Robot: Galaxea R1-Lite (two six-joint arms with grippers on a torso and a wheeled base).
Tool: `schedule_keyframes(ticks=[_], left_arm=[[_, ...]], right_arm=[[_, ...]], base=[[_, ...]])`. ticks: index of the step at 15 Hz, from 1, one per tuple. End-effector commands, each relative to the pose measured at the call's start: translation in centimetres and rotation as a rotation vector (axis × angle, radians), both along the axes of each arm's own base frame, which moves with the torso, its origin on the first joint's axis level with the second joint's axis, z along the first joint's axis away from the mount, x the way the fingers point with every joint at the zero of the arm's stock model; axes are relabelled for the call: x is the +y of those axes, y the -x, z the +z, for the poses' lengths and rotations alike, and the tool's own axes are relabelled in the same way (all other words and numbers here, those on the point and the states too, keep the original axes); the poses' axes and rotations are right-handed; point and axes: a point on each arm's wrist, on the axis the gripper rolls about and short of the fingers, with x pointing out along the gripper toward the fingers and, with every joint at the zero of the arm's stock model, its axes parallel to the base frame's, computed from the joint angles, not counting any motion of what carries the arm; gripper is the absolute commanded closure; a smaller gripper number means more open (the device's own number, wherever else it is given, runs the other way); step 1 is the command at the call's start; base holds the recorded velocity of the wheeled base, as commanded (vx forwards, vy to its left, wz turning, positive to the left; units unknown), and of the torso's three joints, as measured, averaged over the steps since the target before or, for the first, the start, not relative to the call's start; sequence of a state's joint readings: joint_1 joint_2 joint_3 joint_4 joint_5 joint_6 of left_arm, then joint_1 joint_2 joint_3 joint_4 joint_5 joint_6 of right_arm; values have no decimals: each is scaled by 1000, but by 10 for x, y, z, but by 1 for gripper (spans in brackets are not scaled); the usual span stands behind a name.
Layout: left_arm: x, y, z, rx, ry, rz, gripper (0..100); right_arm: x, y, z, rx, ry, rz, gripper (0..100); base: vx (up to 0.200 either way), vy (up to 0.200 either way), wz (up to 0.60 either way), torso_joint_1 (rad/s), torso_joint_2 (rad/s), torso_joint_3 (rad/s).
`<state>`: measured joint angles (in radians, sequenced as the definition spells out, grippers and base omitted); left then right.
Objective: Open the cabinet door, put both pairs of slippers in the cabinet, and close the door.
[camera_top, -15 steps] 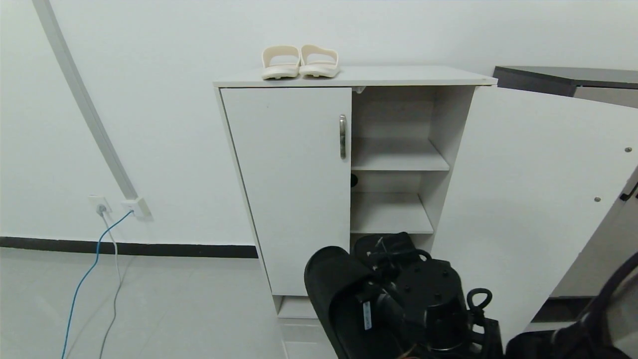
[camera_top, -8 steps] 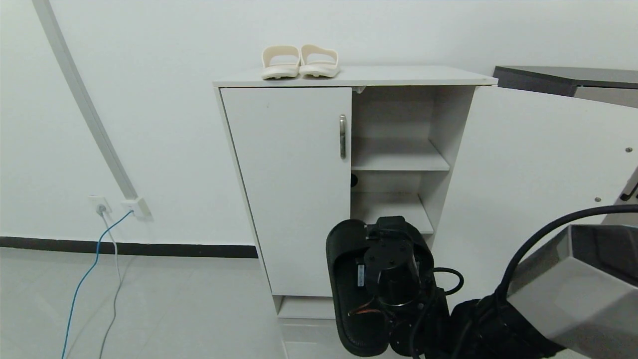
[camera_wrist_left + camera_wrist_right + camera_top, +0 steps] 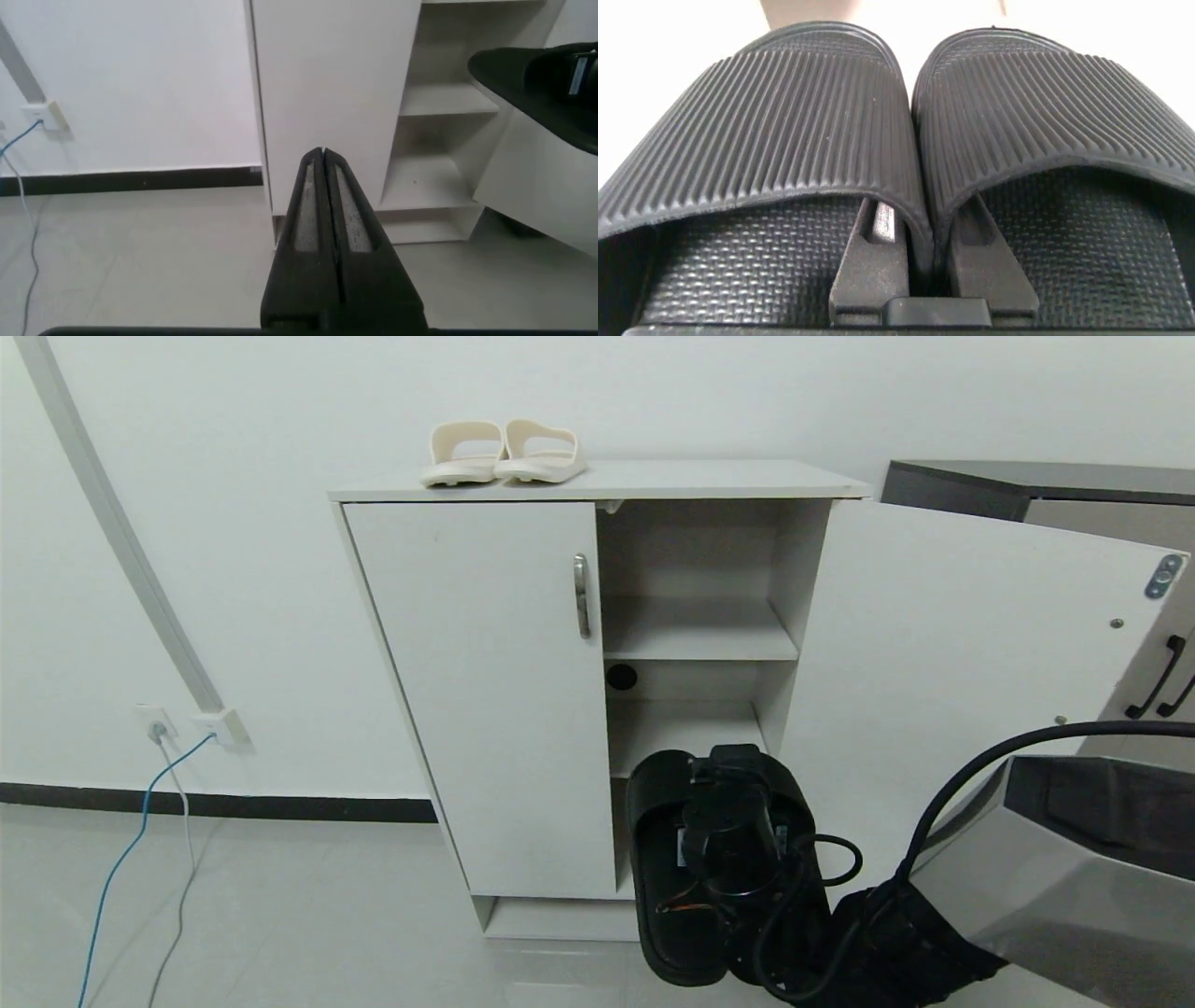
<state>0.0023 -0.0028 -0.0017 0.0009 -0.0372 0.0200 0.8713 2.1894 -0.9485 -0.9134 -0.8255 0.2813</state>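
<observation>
A cream pair of slippers (image 3: 504, 453) rests on top of the white cabinet (image 3: 597, 481). The cabinet's left door (image 3: 485, 691) is closed and its right door (image 3: 952, 644) stands wide open. My right gripper (image 3: 730, 803) holds the black pair of slippers (image 3: 658, 859) low in front of the open compartment. Up close, my right gripper (image 3: 926, 257) is shut, pinching the inner edges of both black slippers (image 3: 813, 121) together under their ribbed straps. My left gripper (image 3: 322, 163) is shut and empty, low above the floor, facing the cabinet (image 3: 336, 84); a black slipper (image 3: 533, 75) shows off to one side.
Inside the open half are an upper shelf (image 3: 691, 639) and a lower shelf (image 3: 681, 723), both bare. A grey cabinet (image 3: 1074, 495) stands behind the open door. Wall sockets (image 3: 177, 723) with a blue cable (image 3: 112, 877) are at the left, over bare floor.
The head camera has shifted, so the whole scene sits further left. My right gripper has turned and moved down a little with the black slippers, now low in front of the open compartment.
</observation>
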Motion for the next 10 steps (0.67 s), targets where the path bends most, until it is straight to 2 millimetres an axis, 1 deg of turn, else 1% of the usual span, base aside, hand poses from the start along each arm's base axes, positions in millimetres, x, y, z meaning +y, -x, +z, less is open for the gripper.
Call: schedule_keyframes(ticks=[1, 4, 8, 10], left_arm=[[0, 0, 0, 2, 0, 1, 100], [0, 0, 0, 2, 0, 1, 100], [0, 0, 0, 2, 0, 1, 100], [0, 0, 0, 2, 0, 1, 100]], right_arm=[[5, 0, -1, -3, -4, 10, 100], [13, -7, -12, 2, 0, 14, 100], [16, -8, -13, 6, -6, 40, 100], [19, -13, -16, 8, -12, 50, 100]], base=[[0, 0, 0, 0, 0, 0], [0, 0, 0, 0, 0, 0], [0, 0, 0, 0, 0, 0], [0, 0, 0, 0, 0, 0]])
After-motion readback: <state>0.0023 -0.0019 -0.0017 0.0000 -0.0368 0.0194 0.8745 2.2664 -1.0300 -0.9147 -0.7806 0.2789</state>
